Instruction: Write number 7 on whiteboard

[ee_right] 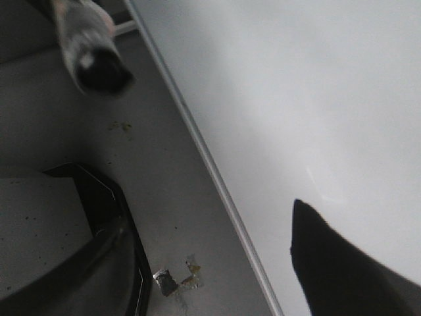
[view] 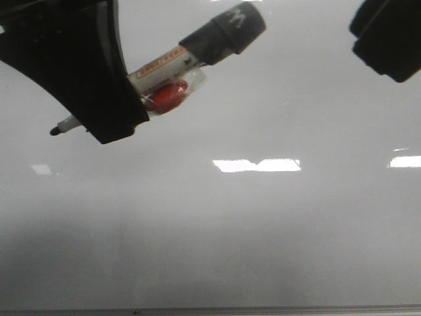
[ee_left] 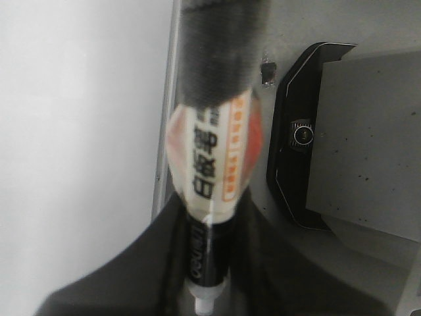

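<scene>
The whiteboard (view: 263,230) fills the front view, glossy pale grey with bright reflections. It also shows in the left wrist view (ee_left: 66,131) and the right wrist view (ee_right: 296,99). The number 7 is out of view. My left gripper (view: 115,122) is shut on a marker (view: 164,66) with a white label and black rear end. Its black tip (view: 54,130) points left, well above the board. In the left wrist view the marker (ee_left: 214,171) runs between the fingers (ee_left: 131,276). My right gripper (view: 388,39) hangs at the top right, open and holding nothing; one dark finger (ee_right: 342,270) shows.
A thin metal edge strip (view: 210,310) borders the board near me, also seen in the right wrist view (ee_right: 210,164). Beside the board on the grey table lies a black-framed grey object (ee_left: 296,171). Scraps of tape (ee_right: 174,282) are stuck to the table.
</scene>
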`<control>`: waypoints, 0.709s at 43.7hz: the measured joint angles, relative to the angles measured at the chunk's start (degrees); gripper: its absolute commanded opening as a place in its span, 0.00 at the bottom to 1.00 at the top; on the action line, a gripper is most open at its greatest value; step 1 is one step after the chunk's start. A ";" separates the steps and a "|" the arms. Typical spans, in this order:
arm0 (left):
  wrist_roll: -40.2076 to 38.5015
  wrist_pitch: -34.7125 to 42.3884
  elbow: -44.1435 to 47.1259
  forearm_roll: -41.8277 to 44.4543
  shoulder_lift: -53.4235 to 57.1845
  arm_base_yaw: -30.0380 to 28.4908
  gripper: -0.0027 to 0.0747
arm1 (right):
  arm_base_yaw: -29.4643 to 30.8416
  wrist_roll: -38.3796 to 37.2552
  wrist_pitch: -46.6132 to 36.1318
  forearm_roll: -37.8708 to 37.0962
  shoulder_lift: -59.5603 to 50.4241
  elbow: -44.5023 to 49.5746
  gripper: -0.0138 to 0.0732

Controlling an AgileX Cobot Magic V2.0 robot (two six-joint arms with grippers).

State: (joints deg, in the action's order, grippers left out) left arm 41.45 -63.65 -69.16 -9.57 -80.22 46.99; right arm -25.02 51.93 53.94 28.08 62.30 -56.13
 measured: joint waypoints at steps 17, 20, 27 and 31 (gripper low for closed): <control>0.31 1.46 0.00 -0.32 0.00 2.08 0.01 | -12.19 4.07 -1.01 3.81 8.78 -4.73 0.76; 0.31 1.46 0.00 -0.32 0.00 2.08 0.01 | -12.17 4.07 -1.69 4.54 9.05 -4.73 0.75; 0.31 1.46 0.00 -0.32 0.00 2.08 0.01 | -12.21 4.07 -1.93 5.61 9.05 -5.03 0.58; 0.31 1.46 0.00 -0.32 0.00 2.08 0.01 | -12.30 4.07 -1.93 5.61 9.05 -5.03 0.44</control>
State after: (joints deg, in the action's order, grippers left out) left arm 41.76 -62.19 -69.16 -9.89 -80.22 49.07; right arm -37.32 56.00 52.01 33.69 71.35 -61.16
